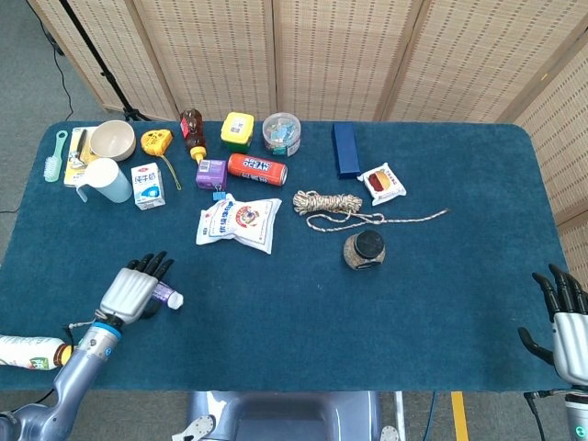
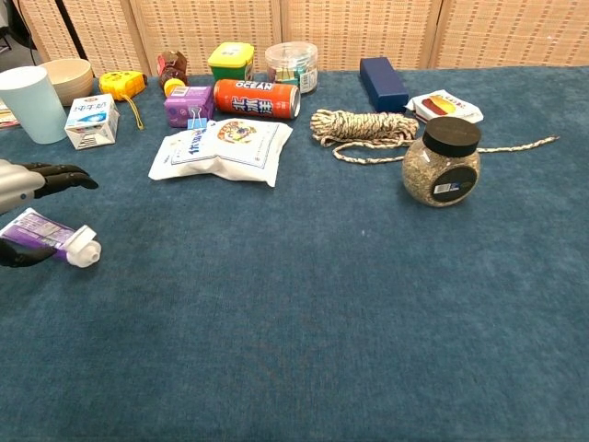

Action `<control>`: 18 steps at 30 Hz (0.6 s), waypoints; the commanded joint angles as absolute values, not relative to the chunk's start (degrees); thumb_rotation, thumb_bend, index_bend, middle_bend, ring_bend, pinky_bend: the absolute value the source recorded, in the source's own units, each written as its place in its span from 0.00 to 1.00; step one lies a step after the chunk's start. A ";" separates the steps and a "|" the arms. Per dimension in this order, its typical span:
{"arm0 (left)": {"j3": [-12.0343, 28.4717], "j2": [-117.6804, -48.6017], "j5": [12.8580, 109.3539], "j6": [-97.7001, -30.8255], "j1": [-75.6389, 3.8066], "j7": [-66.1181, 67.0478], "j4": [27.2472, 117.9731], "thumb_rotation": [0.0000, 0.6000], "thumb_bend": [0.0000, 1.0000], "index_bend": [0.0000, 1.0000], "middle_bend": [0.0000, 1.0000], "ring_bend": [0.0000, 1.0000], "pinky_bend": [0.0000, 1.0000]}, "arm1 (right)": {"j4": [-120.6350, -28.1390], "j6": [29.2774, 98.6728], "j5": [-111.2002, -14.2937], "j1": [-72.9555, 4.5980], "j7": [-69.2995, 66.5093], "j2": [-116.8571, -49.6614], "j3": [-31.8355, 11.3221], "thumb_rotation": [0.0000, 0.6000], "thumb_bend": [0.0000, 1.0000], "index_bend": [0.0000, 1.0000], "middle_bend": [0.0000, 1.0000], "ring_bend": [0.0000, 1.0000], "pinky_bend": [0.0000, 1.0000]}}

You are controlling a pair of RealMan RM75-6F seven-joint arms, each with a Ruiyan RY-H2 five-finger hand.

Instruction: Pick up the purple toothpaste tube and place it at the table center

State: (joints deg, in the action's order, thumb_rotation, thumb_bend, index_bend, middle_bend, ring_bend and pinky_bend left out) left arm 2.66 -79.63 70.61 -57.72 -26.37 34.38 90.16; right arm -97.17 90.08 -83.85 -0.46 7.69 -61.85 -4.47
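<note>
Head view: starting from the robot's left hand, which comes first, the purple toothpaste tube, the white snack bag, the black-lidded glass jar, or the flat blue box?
1. Purple toothpaste tube, under the left hand.
2. White snack bag, up and right of it.
3. Black-lidded glass jar, past table middle.
4. Flat blue box, at the far edge.
</note>
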 commanded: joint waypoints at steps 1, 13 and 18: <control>3.16 -81.04 69.34 -57.11 -27.85 35.84 90.16 0.79 0.31 0.09 0.06 0.10 0.23 | -96.98 90.11 -83.70 -0.28 7.49 -61.90 -4.45 1.00 0.25 0.13 0.04 0.09 0.19; 5.79 -84.86 65.38 -57.44 -31.01 38.63 87.95 0.79 0.31 0.09 0.06 0.10 0.23 | -96.57 89.58 -83.40 -0.41 7.23 -62.26 -4.71 1.00 0.25 0.13 0.04 0.09 0.19; 5.54 -82.99 65.90 -56.84 -31.36 35.34 89.53 0.79 0.31 0.16 0.07 0.14 0.23 | -96.67 89.43 -83.32 -0.37 7.46 -62.46 -4.71 1.00 0.25 0.13 0.04 0.09 0.19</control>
State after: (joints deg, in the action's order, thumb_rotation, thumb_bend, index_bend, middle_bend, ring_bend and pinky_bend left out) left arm 5.86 -84.04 65.41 -57.24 -31.38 36.76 88.84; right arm -96.66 89.43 -83.32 -0.38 7.46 -62.46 -4.71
